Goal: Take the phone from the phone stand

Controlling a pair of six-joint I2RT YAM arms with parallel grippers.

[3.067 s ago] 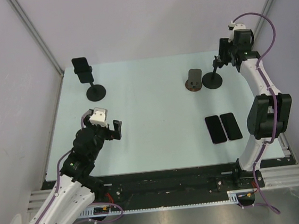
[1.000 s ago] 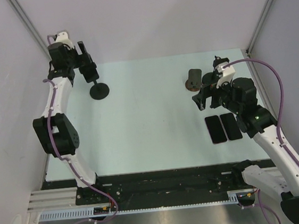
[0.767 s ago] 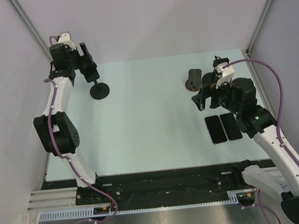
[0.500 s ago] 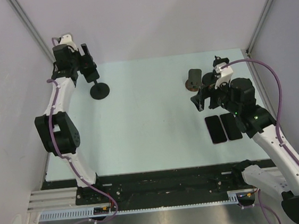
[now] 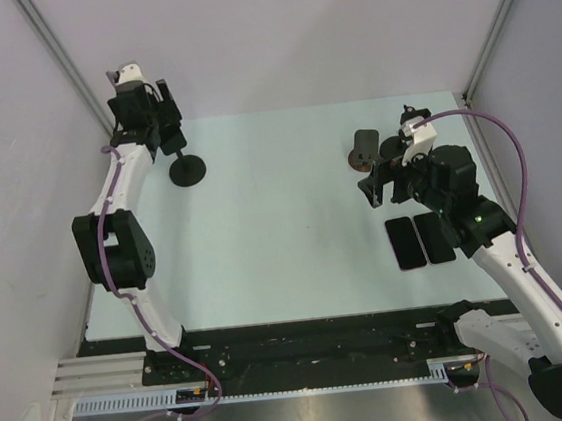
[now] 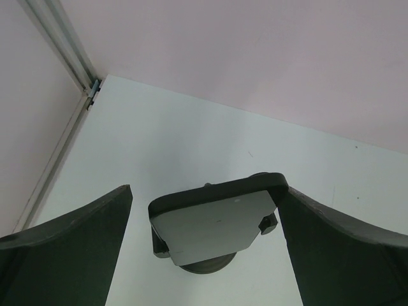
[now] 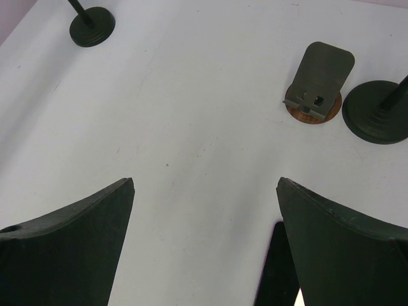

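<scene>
The phone (image 6: 217, 220), dark-rimmed with a grey reflecting face, sits clamped on the phone stand at the table's far left corner. The stand's round base (image 6: 207, 266) shows under it, and in the top view as a black disc (image 5: 187, 170). My left gripper (image 6: 205, 191) is open and straddles the phone. Its right finger lies against the phone's right edge, its left finger stands apart. In the top view the left gripper (image 5: 166, 132) hides most of the phone. My right gripper (image 7: 205, 182) hangs open and empty over the right side of the table (image 5: 282, 220).
Two dark phones (image 5: 401, 243) (image 5: 433, 237) lie flat side by side below the right gripper. A small stand on a brown base (image 7: 317, 83) and a black round stand base (image 7: 379, 118) stand at the back right. Walls close in at the far left corner.
The left gripper has moved far back to the phone on the stand. The right arm has moved away from the back right stand. Both grippers stayed open.
</scene>
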